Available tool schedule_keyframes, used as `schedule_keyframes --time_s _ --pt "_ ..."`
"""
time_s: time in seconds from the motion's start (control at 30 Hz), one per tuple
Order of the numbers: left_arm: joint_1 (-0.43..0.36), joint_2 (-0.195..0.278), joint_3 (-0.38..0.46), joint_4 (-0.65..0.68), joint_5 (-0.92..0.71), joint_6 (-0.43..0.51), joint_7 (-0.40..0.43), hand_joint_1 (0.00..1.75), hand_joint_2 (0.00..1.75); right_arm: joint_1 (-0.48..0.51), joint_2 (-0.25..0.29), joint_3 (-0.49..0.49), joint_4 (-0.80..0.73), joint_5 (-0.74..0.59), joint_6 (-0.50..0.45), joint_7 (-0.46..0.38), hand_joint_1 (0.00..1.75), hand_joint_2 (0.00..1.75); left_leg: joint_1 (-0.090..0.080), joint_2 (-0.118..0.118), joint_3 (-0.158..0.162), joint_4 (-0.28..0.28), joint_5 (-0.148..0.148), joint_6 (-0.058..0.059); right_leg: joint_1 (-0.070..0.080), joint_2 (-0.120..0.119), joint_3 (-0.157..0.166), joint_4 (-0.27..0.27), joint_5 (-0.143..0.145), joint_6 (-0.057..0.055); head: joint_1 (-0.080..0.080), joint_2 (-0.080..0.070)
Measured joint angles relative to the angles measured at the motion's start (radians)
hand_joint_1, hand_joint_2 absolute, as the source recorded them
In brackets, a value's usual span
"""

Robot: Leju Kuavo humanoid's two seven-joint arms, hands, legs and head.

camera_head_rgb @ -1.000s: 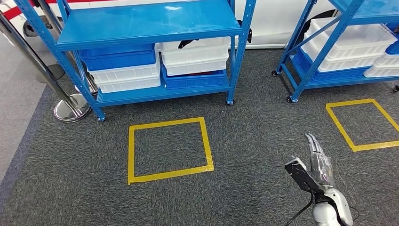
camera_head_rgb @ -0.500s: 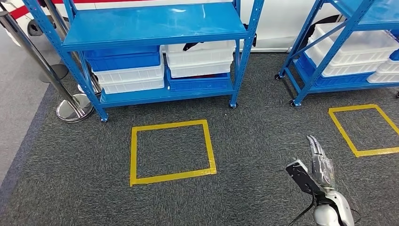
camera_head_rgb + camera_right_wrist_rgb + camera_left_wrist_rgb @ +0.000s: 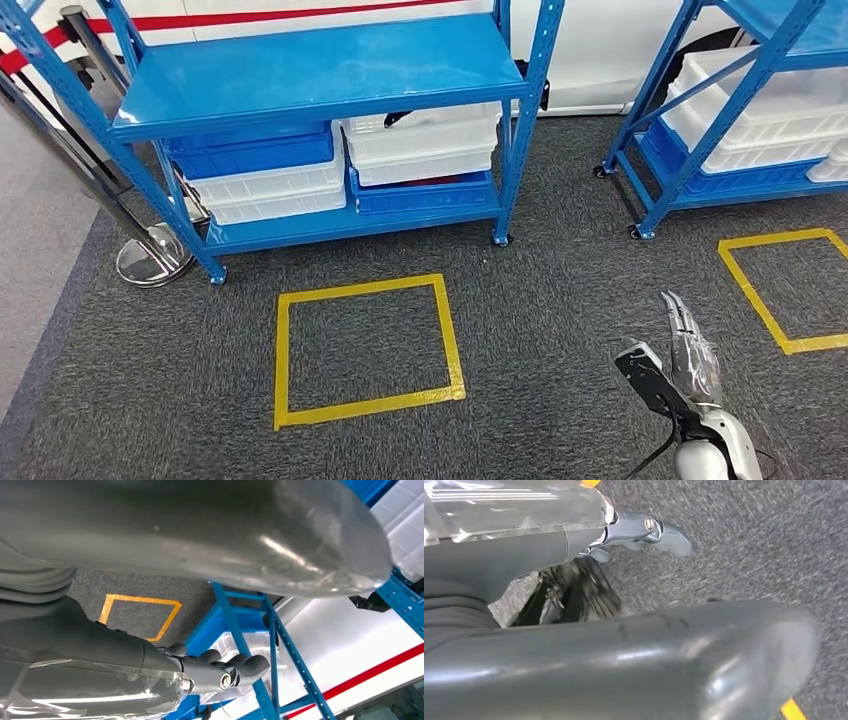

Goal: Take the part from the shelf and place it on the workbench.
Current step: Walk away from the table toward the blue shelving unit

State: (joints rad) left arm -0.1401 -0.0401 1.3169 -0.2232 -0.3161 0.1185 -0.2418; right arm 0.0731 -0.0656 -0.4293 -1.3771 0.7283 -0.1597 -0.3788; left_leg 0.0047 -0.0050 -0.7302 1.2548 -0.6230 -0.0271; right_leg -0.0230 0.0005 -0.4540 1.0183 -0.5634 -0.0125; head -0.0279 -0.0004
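- At the far left, a blue shelf [image 3: 320, 70] is being faced; under its upper deck two blue bins and at least four white bins are being kept, and one dark item, perhaps the part [image 3: 400, 117], is lying on the top white bin [image 3: 425, 125].
- Near the centre, one yellow square [image 3: 365, 345] is being shown on the carpet.
- The approach should be finished squarely inside this square, judging by the task.
- The left hand [image 3: 644, 530] is being hung over the carpet, fingers extended, nothing grasped.
- At the near right, the right hand [image 3: 690, 350] is being held straight, fingers released, empty.
- At the far right, a second shelf [image 3: 720, 90] is being seen.
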Motion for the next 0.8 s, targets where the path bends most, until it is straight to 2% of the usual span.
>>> schedule_keyframes --time_s 0.03,0.1,0.13,0.17,0.2,0.23,0.27,0.3,0.33,0.37,0.4,0.43,0.47,0.5,0.53,0.6,0.63,0.67,0.7,0.73,0.77,0.8 --pt "0.003 0.0 0.0 0.0 0.0 0.001 0.0 0.0 0.0 0.001 0.0 0.0 0.0 -0.001 0.002 0.0 0.0 0.0 0.001 0.002 -0.005 -0.053 0.041 0.001 -0.002 0.001 0.023 -0.001 -0.02 0.004 0.0 0.0" --pt "0.011 0.0 0.0 0.0 0.0 0.002 0.001 0.0 0.0 0.004 0.001 -0.001 0.001 -0.003 0.007 -0.001 0.0 0.0 -0.003 0.01 -0.006 -0.151 0.195 0.012 -0.003 0.002 0.066 -0.004 -0.06 0.015 0.0 0.0" --pt "0.013 0.0 0.0 0.0 0.001 0.004 0.001 0.0 0.0 0.004 0.001 -0.002 0.002 -0.004 0.01 -0.002 0.0 0.0 -0.006 0.012 -0.002 -0.175 0.251 0.02 -0.002 0.002 0.086 -0.012 -0.077 0.022 0.001 0.0" --pt "0.013 0.0 0.0 0.0 0.001 0.005 0.001 0.0 0.0 0.003 0.002 -0.004 0.0 -0.004 0.012 -0.003 0.0 0.0 -0.01 0.012 0.006 -0.183 0.273 0.029 -0.001 0.003 0.104 -0.016 -0.082 0.03 0.0 0.0" --pt "0.009 0.0 0.0 0.0 0.002 0.006 0.001 0.0 0.0 0.0 0.001 -0.005 -0.002 -0.004 0.014 -0.005 0.0 0.0 -0.011 0.009 0.021 -0.183 0.255 0.038 -0.001 0.003 0.111 -0.009 -0.072 0.039 0.0 0.0" --pt "0.005 0.0 0.0 0.0 0.002 0.007 0.0 0.0 0.0 -0.005 0.001 -0.006 -0.004 -0.004 0.014 -0.006 0.0 0.0 -0.011 0.006 0.04 -0.193 0.243 0.046 -0.002 0.003 0.105 0.024 -0.049 0.045 0.0 0.0" --pt "0.002 0.0 0.0 0.0 0.003 0.007 0.0 0.0 0.0 -0.01 0.0 -0.007 -0.005 -0.004 0.015 -0.008 0.0 0.0 -0.009 0.004 0.066 -0.207 0.23 0.053 -0.003 0.003 0.078 0.084 -0.013 0.048 0.0 0.0" --pt "-0.001 0.0 -0.001 0.0 0.003 0.007 -0.001 0.0 0.0 -0.013 0.0 -0.008 -0.005 -0.004 0.015 -0.008 0.0 0.0 -0.007 0.001 0.095 -0.223 0.218 0.059 -0.004 0.003 0.031 0.158 0.015 0.05 0.0 0.0" --pt "-0.001 0.0 -0.001 0.0 0.003 0.006 -0.001 0.0 0.0 -0.014 -0.001 -0.009 -0.004 -0.004 0.016 -0.008 0.0 0.0 -0.005 -0.001 0.125 -0.239 0.205 0.063 -0.004 0.003 -0.025 0.227 0.021 0.051 0.0 0.0" --pt "-0.001 0.0 -0.001 0.0 0.003 0.006 -0.001 0.0 0.0 -0.013 -0.001 -0.011 -0.003 -0.004 0.016 -0.008 0.0 0.0 -0.005 -0.003 0.155 -0.252 0.19 0.066 -0.003 0.003 -0.082 0.275 0.003 0.052 0.0 0.0" --pt "0.0 0.0 -0.001 0.0 0.003 0.005 -0.001 0.0 0.0 -0.012 0.0 -0.012 -0.001 -0.004 0.017 -0.008 0.0 0.0 -0.005 -0.007 0.185 -0.264 0.174 0.066 -0.002 0.003 -0.133 0.299 -0.04 0.053 0.0 0.0" --pt "0.001 0.0 -0.001 0.0 0.003 0.005 -0.001 0.0 0.0 -0.011 0.0 -0.013 0.0 -0.004 0.017 -0.007 0.0 0.0 -0.006 -0.011 0.215 -0.272 0.157 0.067 -0.001 0.003 -0.175 0.299 -0.09 0.053 0.0 0.0" --pt "0.003 0.0 -0.001 0.0 0.003 0.005 -0.001 0.0 0.0 -0.01 0.001 -0.013 0.0 -0.004 0.017 -0.007 0.0 0.0 -0.006 -0.014 0.245 -0.279 0.138 0.066 0.0 0.003 -0.209 0.28 -0.126 0.052 0.0 0.0" --pt "0.005 -0.001 -0.001 0.0 0.003 0.004 -0.001 0.0 0.0 -0.008 0.002 -0.013 0.0 -0.004 0.017 -0.007 0.0 0.0 -0.006 -0.017 0.275 -0.283 0.117 0.065 0.001 0.003 -0.237 0.247 -0.136 0.051 0.0 0.0" --pt "0.007 -0.001 -0.001 0.0 0.003 0.004 -0.001 0.0 0.0 -0.006 0.002 -0.014 0.001 -0.004 0.017 -0.007 0.0 0.0 -0.006 -0.018 0.303 -0.286 0.095 0.064 0.002 0.002 -0.258 0.197 -0.097 0.048 0.0 0.0" --pt "0.014 -0.004 -0.001 0.001 0.003 0.004 -0.001 0.0 0.0 0.001 0.003 -0.017 0.003 -0.004 0.017 -0.007 0.0 0.0 -0.008 -0.023 0.349 -0.285 0.047 0.059 0.009 0.001 -0.289 0.078 0.109 0.036 0.0 0.0" --pt "0.015 -0.006 -0.002 0.001 0.002 0.004 -0.001 0.0 0.0 0.005 0.004 -0.018 0.003 -0.004 0.017 -0.006 0.0 0.0 -0.009 -0.025 0.369 -0.289 0.023 0.055 0.014 0.001 -0.295 0.041 0.196 0.029 0.001 0.0" --pt "0.015 -0.008 -0.002 0.001 0.001 0.005 0.0 0.0 0.0 0.008 0.005 -0.019 0.001 -0.003 0.017 -0.006 0.0 0.0 -0.01 -0.027 0.391 -0.291 0.007 0.049 0.017 0.002 -0.295 0.023 0.244 0.022 0.001 0.0" --pt "0.011 -0.008 -0.003 0.001 0.0 0.005 0.0 0.0 0.0 0.009 0.005 -0.021 -0.003 -0.002 0.017 -0.006 0.0 0.0 -0.012 -0.028 0.402 -0.284 0.006 0.043 0.019 0.004 -0.285 0.026 0.237 0.016 0.0 0.001" --pt "0.005 -0.007 -0.004 0.001 -0.001 0.006 0.0 0.0 0.0 0.008 0.006 -0.022 -0.009 -0.001 0.017 -0.006 0.0 0.0 -0.011 -0.026 0.401 -0.257 0.02 0.038 0.017 0.005 -0.269 0.029 0.216 0.009 0.0 0.001" --pt "-0.001 -0.007 -0.004 0.001 -0.001 0.007 0.0 0.0 0.0 0.007 0.006 -0.023 -0.015 0.0 0.017 -0.007 0.0 0.0 -0.011 -0.021 0.38 -0.199 0.05 0.034 0.014 0.006 -0.247 0.025 0.197 0.002 0.0 0.001" --pt "-0.008 -0.007 -0.004 0.001 -0.002 0.006 0.0 0.0 0.0 0.006 0.007 -0.025 -0.019 0.003 0.02 -0.008 0.0 0.0 -0.01 -0.016 0.337 -0.123 0.076 0.03 0.013 0.006 -0.223 0.02 0.18 -0.004 -0.001 0.001"
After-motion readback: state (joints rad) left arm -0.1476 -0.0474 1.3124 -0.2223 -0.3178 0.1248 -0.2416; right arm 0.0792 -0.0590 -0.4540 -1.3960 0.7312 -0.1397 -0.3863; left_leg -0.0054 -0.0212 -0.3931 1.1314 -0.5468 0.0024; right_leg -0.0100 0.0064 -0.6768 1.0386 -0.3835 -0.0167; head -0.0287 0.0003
